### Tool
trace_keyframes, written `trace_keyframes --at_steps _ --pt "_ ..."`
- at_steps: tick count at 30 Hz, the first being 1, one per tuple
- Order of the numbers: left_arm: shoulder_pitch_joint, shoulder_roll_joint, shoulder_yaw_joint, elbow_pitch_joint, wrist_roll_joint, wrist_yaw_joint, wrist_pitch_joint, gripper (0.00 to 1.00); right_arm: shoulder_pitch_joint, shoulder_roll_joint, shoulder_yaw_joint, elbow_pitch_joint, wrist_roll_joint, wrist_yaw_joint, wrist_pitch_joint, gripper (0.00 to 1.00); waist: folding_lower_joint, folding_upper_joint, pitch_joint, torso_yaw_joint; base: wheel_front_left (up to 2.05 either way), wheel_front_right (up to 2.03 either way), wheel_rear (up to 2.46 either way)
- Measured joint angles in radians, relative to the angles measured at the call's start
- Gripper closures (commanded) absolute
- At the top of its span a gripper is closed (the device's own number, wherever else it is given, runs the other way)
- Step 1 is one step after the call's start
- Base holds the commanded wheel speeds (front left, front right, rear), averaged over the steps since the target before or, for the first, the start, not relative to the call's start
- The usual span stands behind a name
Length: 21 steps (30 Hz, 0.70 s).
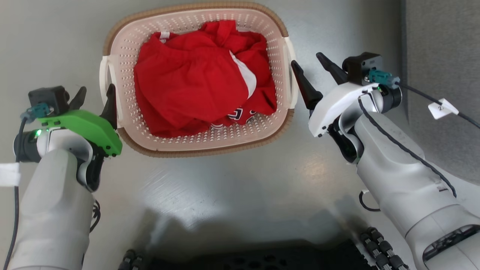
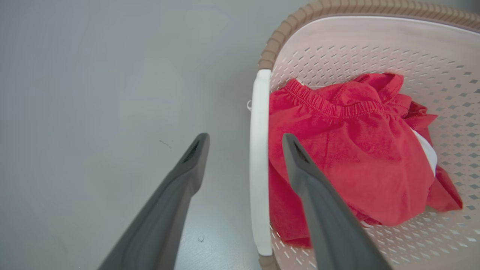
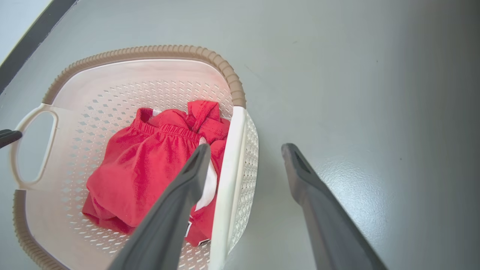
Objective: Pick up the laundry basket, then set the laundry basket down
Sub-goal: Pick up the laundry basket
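The laundry basket (image 1: 195, 150) stands on the grey floor, cream-white and perforated with a brown rim, holding red clothes (image 1: 195, 82). My left gripper (image 1: 96, 92) is open at the basket's left loop handle (image 1: 105, 71). In the left wrist view that white handle (image 2: 260, 161) runs between the spread fingers of the left gripper (image 2: 245, 137). My right gripper (image 1: 307, 60) is open beside the right handle (image 1: 290, 75). In the right wrist view the handle bar (image 3: 232, 161) lies between the fingers of the right gripper (image 3: 246, 147), one finger over the red clothes (image 3: 138, 165). Neither gripper is closed on a handle.
A darker grey strip of floor (image 1: 442, 48) runs along the right. My black base (image 1: 262, 258) sits at the bottom edge. A white tag (image 1: 442, 108) hangs on the right arm's cable. A dark band (image 3: 33, 33) edges the floor beyond the basket.
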Motion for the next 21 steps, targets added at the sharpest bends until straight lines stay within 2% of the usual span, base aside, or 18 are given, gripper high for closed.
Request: trace_keyframes --at_steps 21 --pt "-0.137 -0.029 -0.114 0.118 -0.053 -0.001 0.008 0.0 -0.115 -0.003 0.114 0.085 0.121 -0.002 0.056 0.0 0.0 0.0 0.103 0.034 0.0 0.0 0.0"
